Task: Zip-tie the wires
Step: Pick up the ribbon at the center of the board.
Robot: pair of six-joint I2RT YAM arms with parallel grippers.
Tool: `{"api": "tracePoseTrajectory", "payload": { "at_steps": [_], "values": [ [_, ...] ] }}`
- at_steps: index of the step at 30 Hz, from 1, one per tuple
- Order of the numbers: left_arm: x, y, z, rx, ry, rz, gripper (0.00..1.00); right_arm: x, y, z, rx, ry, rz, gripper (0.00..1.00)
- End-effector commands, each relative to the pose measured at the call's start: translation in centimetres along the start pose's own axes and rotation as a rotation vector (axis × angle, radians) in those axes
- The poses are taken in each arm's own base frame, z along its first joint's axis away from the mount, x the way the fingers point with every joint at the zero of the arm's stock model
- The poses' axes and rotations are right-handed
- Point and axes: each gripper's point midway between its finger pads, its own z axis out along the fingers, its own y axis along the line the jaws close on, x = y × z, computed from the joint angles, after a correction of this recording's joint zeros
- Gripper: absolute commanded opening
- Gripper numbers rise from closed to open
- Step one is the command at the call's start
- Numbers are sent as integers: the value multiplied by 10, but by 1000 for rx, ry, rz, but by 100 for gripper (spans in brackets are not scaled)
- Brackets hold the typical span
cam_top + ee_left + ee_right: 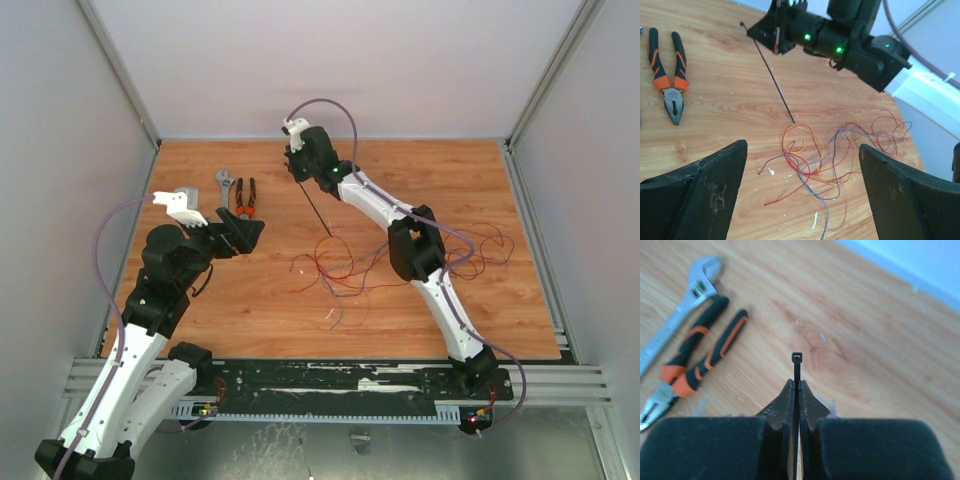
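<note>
On the pale wooden surface (420, 180) I see the loose tangle of thin red, yellow and purple wires (825, 160) lying near the middle. Of my 2 tools, the left tool (252, 232) gapes wide, holding nothing. The right tool (796, 390) is clamped on the thin black zip tie (772, 75) (head poking past its tips), and the tail slants down to just beside the wires.

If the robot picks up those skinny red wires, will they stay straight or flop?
Probably flop: the wires lie in loose curls and loops, so they look limp. They are very thin, so likely light. They cross over each other, so lifting one would probably drag others along.
</note>
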Motion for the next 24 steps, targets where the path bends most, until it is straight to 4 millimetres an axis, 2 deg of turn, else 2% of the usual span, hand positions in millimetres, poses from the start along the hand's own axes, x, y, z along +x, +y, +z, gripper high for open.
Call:
{"api": "tracePoseTrajectory", "payload": {
  "at_steps": [1,5,8,10,11,13,14,15,17,24],
  "values": [
    [-7,-8,0,41,-30,-23,98,-134,16,-64,-54,-291,5,0],
    [-13,-15,1,73,-57,-62,98,-183,25,-114,-72,-419,-2,0],
    [-21,-27,4,126,-79,-99,98,-205,29,-155,-74,-496,-15,0],
    [-26,-37,7,173,-85,-114,98,-216,32,-183,-72,-550,-25,0],
    [-28,-42,9,200,-88,-117,98,-208,33,-192,-68,-549,-31,0],
    [-31,-55,13,269,-87,-117,98,-206,33,-216,-55,-581,-48,0],
    [-32,-62,15,311,-86,-114,98,-216,34,-240,-48,-628,-56,0],
    [-32,-72,15,366,-78,-111,98,-201,33,-247,-37,-617,-58,0],
    [-33,-84,17,444,-77,-111,98,-187,31,-269,-15,-636,-58,0],
    [-29,-112,32,520,-118,-121,97,-131,14,-334,155,-669,-61,0]
  ]
}}
